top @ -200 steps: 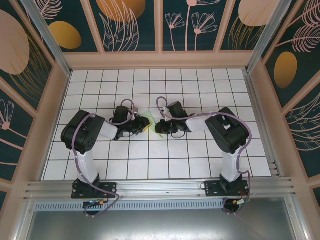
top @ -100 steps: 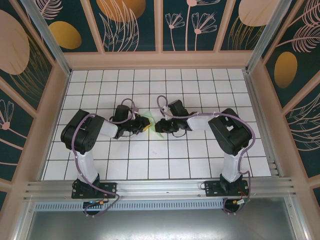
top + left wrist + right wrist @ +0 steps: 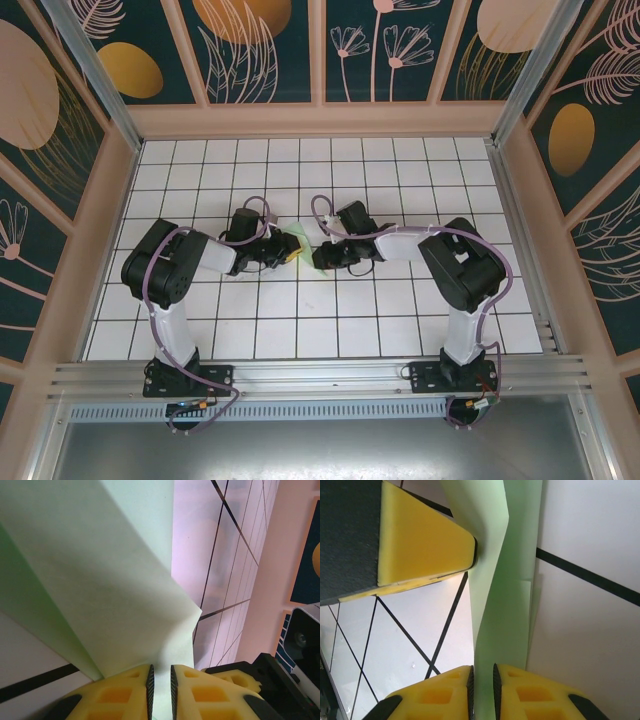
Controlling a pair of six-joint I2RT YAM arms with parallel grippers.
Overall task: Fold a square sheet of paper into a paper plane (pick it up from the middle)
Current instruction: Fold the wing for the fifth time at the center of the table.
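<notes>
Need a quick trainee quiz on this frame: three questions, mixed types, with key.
1. True or false: the left gripper is shut on the paper.
2. The right gripper is: A wide open; B part open; C shut on nothing.
3. Fill in: the paper is pale ___.

Key: 1 true; 2 B; 3 green.
</notes>
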